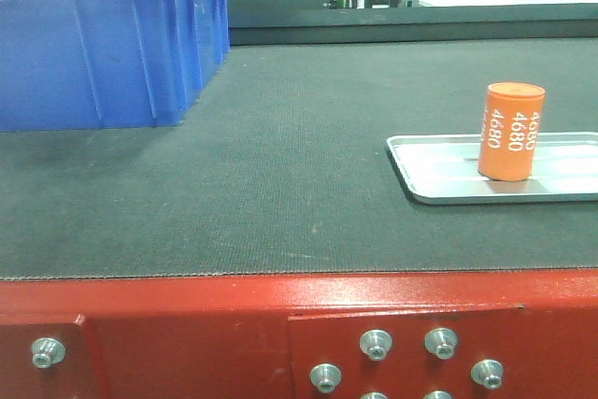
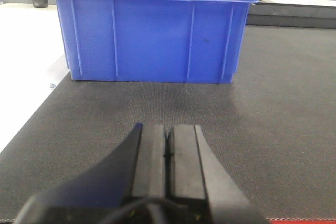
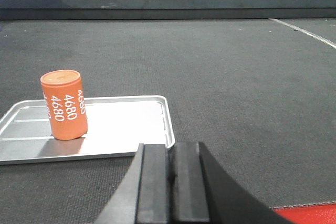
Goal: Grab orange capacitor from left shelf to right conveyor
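Red conveyor framing [image 1: 187, 324], studded with silver bolts, fronts the wide dark belt of the right conveyor [image 1: 262, 165], where the orange capacitor [image 1: 510, 131] stands upright in a shallow silver tray [image 1: 420, 170] at the right side, well apart from the blue bin [image 1: 103, 44] at far left. No shelf appears in any view. Judging by how things lie, the capacitor is already on the conveyor side and the delivery looks essentially done.

Both arms hang low over the belt's near edge, pointing away across it. The left gripper [image 2: 167, 150] faces the bin with its black fingers pressed together, holding nothing; the right gripper [image 3: 171, 177] likewise has its fingers closed and empty, just near of the tray's right corner, the capacitor to its left.

The risk now seems to be a careless sweep of the right arm clipping the tray rim or toppling the cylinder, which would roll freely on its side.
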Robot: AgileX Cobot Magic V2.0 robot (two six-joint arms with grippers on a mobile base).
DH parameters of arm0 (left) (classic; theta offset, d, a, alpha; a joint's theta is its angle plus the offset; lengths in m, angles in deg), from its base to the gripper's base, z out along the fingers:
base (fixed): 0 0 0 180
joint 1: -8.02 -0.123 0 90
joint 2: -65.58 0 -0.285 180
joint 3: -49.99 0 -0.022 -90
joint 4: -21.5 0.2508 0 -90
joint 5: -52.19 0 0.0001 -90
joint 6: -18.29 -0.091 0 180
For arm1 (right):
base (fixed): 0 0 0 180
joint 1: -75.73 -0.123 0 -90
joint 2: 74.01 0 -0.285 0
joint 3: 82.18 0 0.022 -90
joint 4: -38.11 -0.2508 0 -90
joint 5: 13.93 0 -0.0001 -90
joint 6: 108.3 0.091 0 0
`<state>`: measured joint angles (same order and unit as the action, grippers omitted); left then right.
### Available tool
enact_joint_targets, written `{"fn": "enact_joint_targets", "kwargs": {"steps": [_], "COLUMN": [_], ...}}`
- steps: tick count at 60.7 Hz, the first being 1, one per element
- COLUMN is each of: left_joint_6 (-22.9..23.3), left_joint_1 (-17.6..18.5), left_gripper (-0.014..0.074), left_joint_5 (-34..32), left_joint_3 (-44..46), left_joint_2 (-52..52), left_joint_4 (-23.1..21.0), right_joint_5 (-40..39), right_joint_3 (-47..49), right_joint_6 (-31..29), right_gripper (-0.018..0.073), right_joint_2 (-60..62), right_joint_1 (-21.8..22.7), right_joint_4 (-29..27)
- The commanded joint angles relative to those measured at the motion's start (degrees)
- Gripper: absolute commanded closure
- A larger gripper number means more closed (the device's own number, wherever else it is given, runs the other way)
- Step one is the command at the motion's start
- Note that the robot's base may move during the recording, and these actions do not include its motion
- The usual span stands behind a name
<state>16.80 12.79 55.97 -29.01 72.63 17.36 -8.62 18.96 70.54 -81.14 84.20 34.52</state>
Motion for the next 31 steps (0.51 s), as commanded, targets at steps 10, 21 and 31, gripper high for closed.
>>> {"fn": "enact_joint_targets", "kwargs": {"steps": [10,21,31], "left_joint_6": [0.09,0.09,0.09], "left_joint_1": [-0.04,-0.04,-0.04], "left_gripper": [0.0723,0.0723,0.0723], "left_joint_5": [-5.17,-5.17,-5.17], "left_joint_3": [0.18,0.18,0.18], "left_joint_2": [-0.62,-0.62,-0.62], "left_joint_4": [-0.10,-0.10,-0.10], "right_joint_5": [-5.32,-5.32,-5.32], "right_joint_3": [0.27,0.27,0.27], "right_joint_6": [-0.28,-0.28,-0.28], "right_gripper": [0.0505,0.0505,0.0505], "right_joint_2": [0.76,0.76,0.76], "right_joint_1": [0.36,0.36,0.36], "right_joint_4": [-0.41,-0.41,-0.41]}}
